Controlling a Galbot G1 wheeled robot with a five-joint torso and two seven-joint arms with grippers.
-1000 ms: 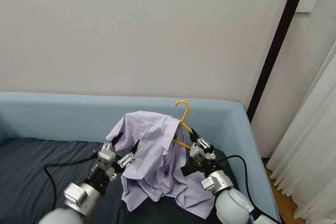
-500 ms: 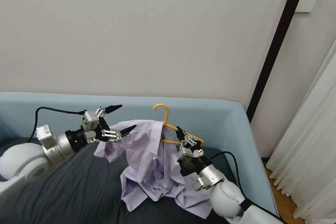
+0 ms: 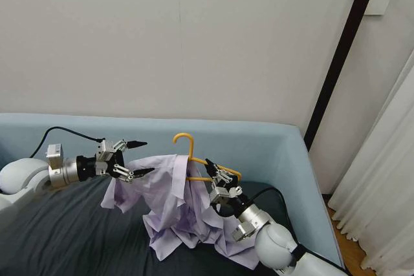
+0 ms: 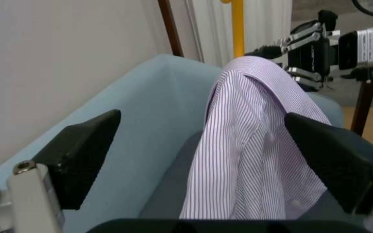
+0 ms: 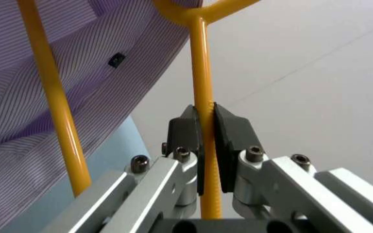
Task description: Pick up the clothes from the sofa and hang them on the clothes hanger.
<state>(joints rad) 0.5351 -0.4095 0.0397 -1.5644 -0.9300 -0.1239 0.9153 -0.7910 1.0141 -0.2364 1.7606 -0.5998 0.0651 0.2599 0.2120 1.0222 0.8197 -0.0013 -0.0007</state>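
Note:
A lilac striped shirt (image 3: 174,192) hangs over an orange hanger (image 3: 187,150) above the sofa's dark seat (image 3: 52,231); its lower part trails onto the cushion. My right gripper (image 3: 217,178) is shut on the hanger's bar, and the right wrist view shows the pads (image 5: 227,141) clamped on the orange rod (image 5: 203,73) beside the shirt (image 5: 76,73). My left gripper (image 3: 147,157) is open at the shirt's left shoulder. In the left wrist view its black fingers (image 4: 76,155) stand wide apart, with the shirt (image 4: 258,145) just beyond them and nothing between.
The light blue sofa back (image 3: 77,137) runs behind the shirt, and its right arm (image 3: 310,185) ends near a white curtain (image 3: 388,179). A dark upright pole (image 3: 339,50) stands at the right against the wall.
My right gripper has carried the hanger and shirt to the left. The left arm swung out left, its gripper now level with the shirt's shoulder.

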